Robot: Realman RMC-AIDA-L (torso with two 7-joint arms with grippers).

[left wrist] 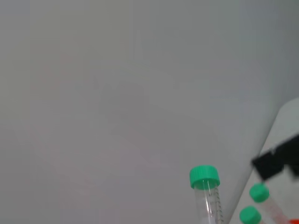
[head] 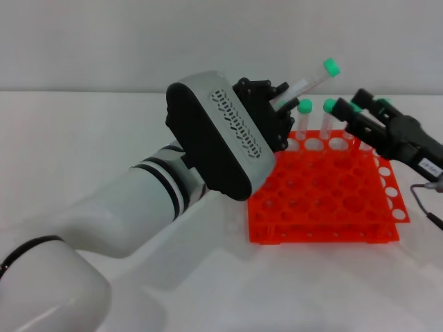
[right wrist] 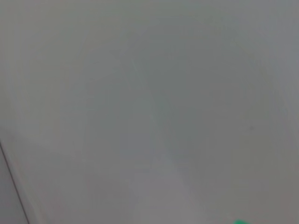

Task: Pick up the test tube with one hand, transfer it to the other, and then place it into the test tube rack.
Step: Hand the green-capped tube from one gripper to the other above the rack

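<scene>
Head view showed the left tool [head: 277, 104] raised above the far-left part of the test tube rack [head: 325, 207], closed on the lower body of the test tube [head: 308, 83], which slanted up toward two o'clock with its green cap [head: 331, 66] clear of everything. The rack sat on the white table [head: 83, 145], and other green-capped tubes [head: 304, 114] stood upright in its far row. The right tool [head: 365, 119] reached in from three o'clock, its tips near the standing tubes and just below the held tube's cap; its fingers were spread open. In the left wrist view the held tube's cap [left wrist: 204, 178] and clear graduated barrel stood out against a plain wall, with two more caps and a dark part of the other tool beside them. The right wrist view showed only blank wall and a sliver of green at its edge. The tube looked light, stiff and smooth, so it would probably slip under a weak pinch and could crack if squeezed hard. With its lower body already taken, the free stretch just under the cap seemed the best place for the receiving tool to grip, squarely across the barrel.
</scene>
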